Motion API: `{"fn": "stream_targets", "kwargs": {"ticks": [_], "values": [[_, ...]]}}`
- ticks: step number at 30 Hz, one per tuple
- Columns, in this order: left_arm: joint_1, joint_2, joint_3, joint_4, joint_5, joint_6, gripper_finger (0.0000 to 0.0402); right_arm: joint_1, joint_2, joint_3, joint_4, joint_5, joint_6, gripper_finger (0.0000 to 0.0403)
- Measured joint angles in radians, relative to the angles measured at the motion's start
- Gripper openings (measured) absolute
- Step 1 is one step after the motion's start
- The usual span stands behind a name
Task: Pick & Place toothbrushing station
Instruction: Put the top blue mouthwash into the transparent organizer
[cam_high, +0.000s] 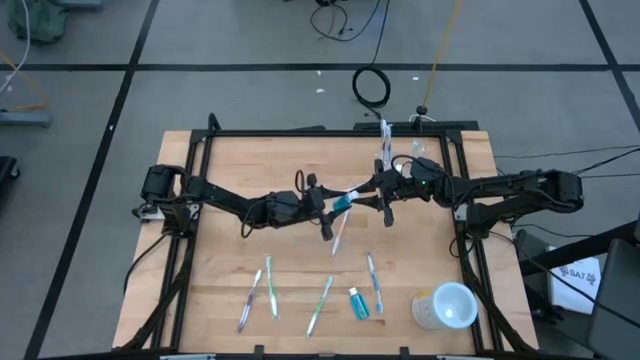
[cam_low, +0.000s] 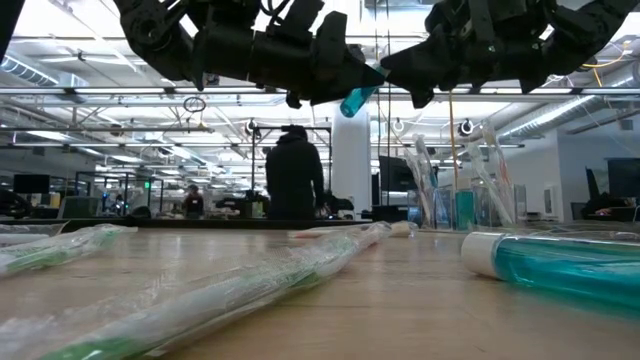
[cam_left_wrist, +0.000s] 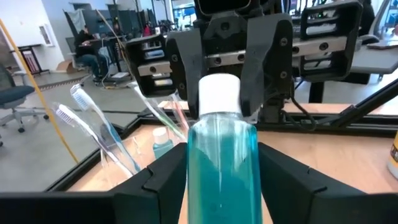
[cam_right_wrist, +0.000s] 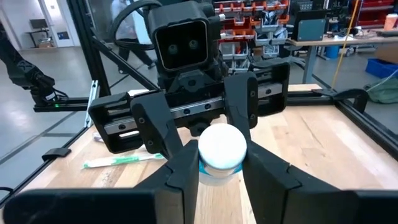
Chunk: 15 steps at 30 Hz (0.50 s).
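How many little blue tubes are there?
3. One blue tube is held in the air between the left gripper and the right gripper. One lies on the table's front. One stands near the upright toothbrushes. More may be hidden.

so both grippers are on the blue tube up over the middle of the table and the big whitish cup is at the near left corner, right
Not quite: the whitish cup sits at the near right corner, on the right arm's side, as the high view shows. The rest holds: the left gripper and right gripper both grip the blue tube, lifted over the middle of the table.
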<state>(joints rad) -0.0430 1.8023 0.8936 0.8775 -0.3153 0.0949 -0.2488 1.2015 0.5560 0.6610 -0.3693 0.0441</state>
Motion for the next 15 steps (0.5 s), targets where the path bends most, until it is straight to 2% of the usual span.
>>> {"fn": "stream_targets", "kwargs": {"ticks": [11,15], "values": [[0.0,0.0,0.0,-0.103,-0.031,-0.026,0.0258,-0.02,-0.002,0.0,-0.08,0.008,-0.001,0.0097],[0.0,0.0,0.0,-0.161,-0.081,-0.026,0.0265,-0.054,-0.027,0.0,-0.181,0.109,-0.003,0.0098]]}}
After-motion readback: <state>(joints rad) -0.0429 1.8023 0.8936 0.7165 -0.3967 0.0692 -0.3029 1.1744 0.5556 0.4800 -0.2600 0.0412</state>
